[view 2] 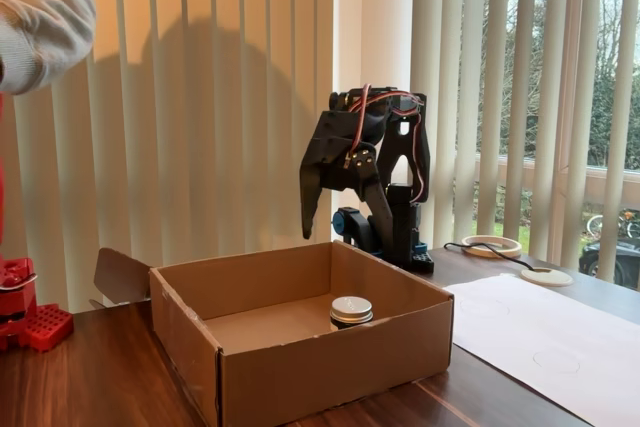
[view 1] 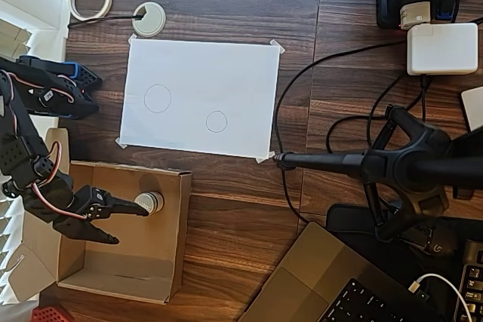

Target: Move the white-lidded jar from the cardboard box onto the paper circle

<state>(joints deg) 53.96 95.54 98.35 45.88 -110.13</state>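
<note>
A: Dark wood tabletop by a window with vertical blinds; what's on it?

B: A white sheet taped at its corners in the far middle of the overhead view, with two pencilled rings. The smaller one, the circle, sits to the right of the bigger ring. The box is at the near left, open on top.

A: And the jar?

B: The jar stands upright on the box floor, close to the far right corner in the overhead view. In the fixed view the jar is well below the rim.

A: Where's the claw?

B: The claw hangs over the box with its fingers spread apart and nothing in them. From above, one tip looks to be just beside the lid; the fixed view shows the claw high above the box, clear of the jar.

A: So which step?

B: I'd say the reach, with the grasp not yet made. Next it needs to come down inside the walls, straddle the jar, close, then lift clear of the rim before swinging over to the circle
</note>
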